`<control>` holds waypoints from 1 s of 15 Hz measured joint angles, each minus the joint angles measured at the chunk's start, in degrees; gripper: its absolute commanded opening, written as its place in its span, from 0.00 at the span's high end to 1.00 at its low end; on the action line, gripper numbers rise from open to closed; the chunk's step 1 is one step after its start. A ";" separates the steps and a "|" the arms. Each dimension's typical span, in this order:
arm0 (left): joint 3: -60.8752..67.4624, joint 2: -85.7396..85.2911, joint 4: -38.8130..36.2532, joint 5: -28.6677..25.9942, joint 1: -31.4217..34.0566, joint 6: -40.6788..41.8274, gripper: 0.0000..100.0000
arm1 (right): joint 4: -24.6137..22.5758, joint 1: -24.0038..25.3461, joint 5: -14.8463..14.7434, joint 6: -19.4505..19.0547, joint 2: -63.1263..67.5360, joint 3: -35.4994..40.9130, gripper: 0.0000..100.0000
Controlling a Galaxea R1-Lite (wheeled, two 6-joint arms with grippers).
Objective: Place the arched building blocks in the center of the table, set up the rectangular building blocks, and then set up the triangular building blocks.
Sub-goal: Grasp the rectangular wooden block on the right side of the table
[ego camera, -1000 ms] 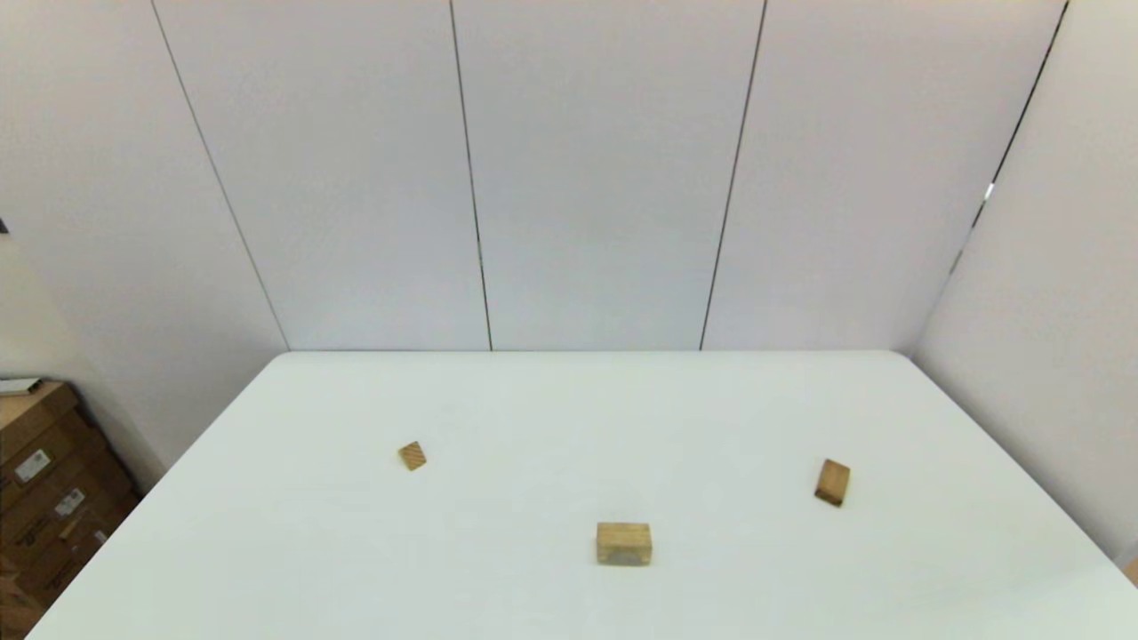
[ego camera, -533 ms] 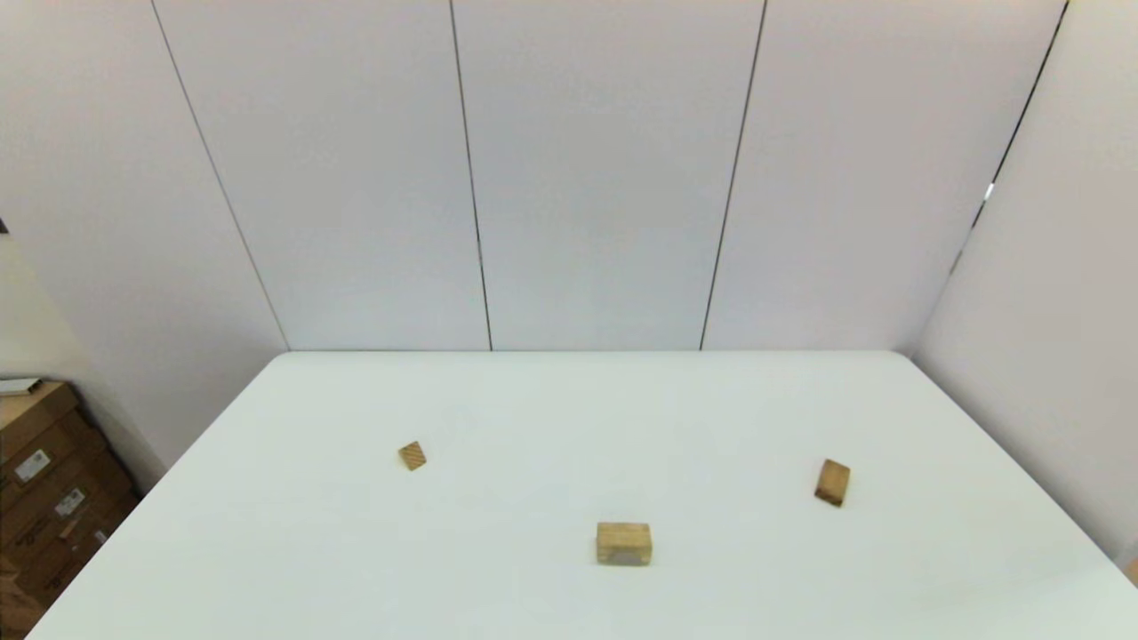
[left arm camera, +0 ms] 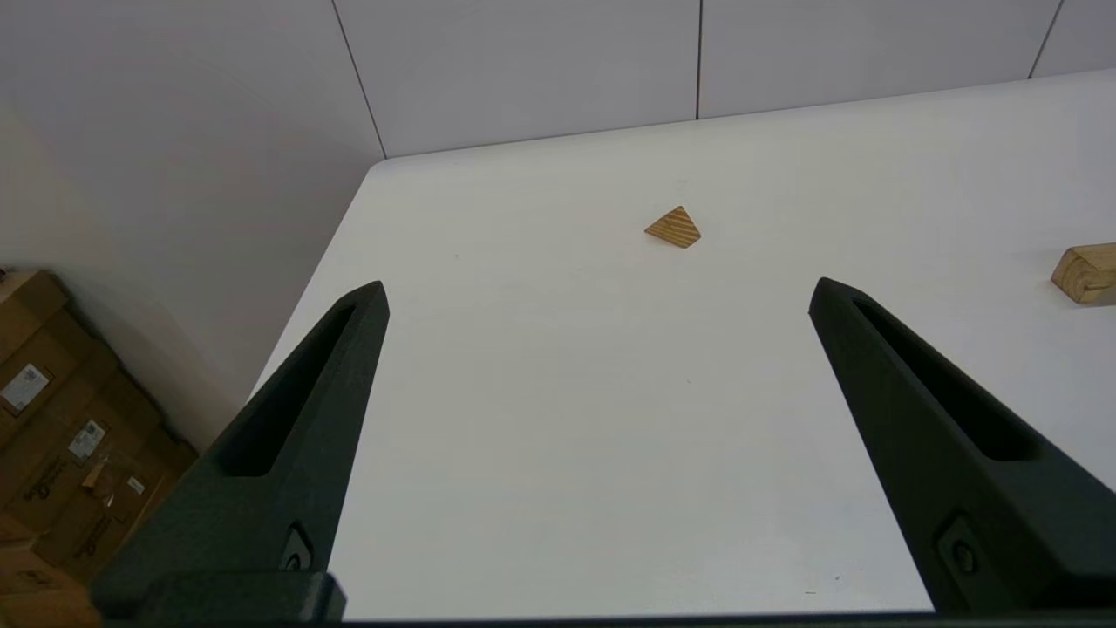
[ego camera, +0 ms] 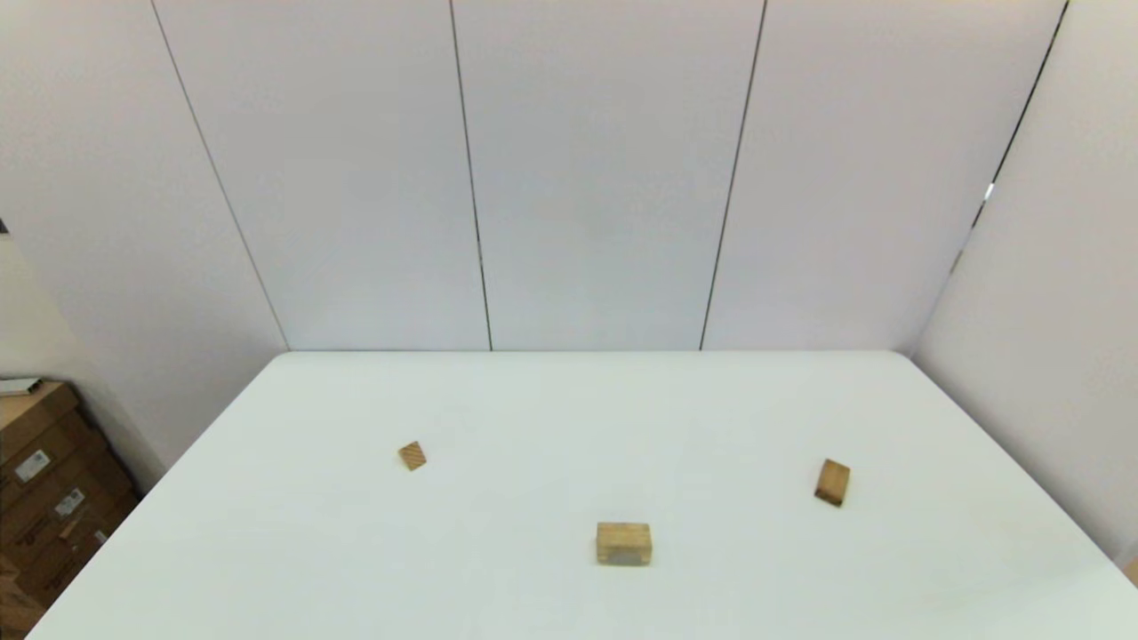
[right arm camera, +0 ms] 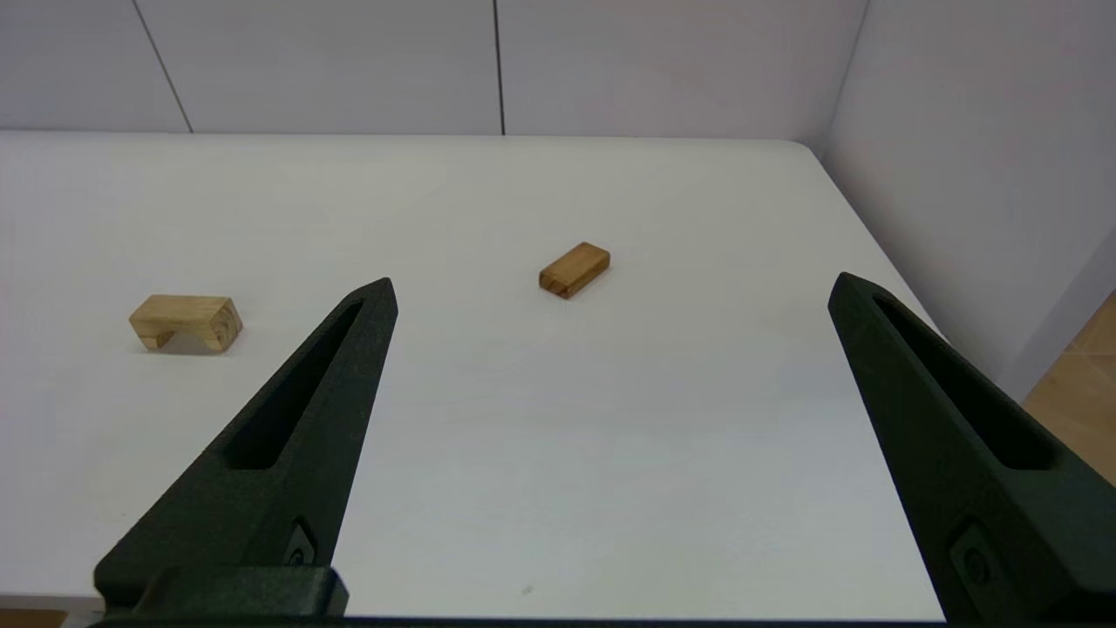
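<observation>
Nothing's been touched yet, so I'm sizing up the first grab. The arch block (ego camera: 623,543) is sitting near my edge of the white table (ego camera: 569,400), roughly mid-width, cut-out facing down so it's standing on its two feet. The flat rectangular slab (ego camera: 832,483) is lying well off to the right, and the little striped triangular wedge (ego camera: 412,456) is lying well off to the left, all three far apart.

Both arms are hanging back at the near edge, out of the head view. The left gripper (left arm camera: 596,292) is pointing toward the wedge with its fingers spread wide and nothing between them. The right gripper (right arm camera: 610,292) is facing the slab, also wide apart and empty, with the arch off to its side.

I'm thinking the right arm for the arch, since it's showing the whole block. Plan: come down from above, straddle the long flat sides rather than the ends, stay low enough to catch solid wood above the cut-out, then carry it farther in toward the table's middle and set it feet-down.
</observation>
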 measured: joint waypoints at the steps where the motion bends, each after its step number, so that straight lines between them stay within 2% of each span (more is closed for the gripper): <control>1: 0.00 0.00 0.00 0.00 0.00 0.00 0.00 | -0.06 0.00 0.02 -0.22 0.00 0.00 0.00; 10: 0.00 0.00 0.00 -0.02 0.00 0.00 0.00 | -0.21 0.00 0.38 -1.01 0.30 -0.05 0.00; 15: 0.00 0.00 0.00 -0.02 0.02 0.00 0.00 | -0.45 0.00 0.39 2.66 6.36 -4.44 0.00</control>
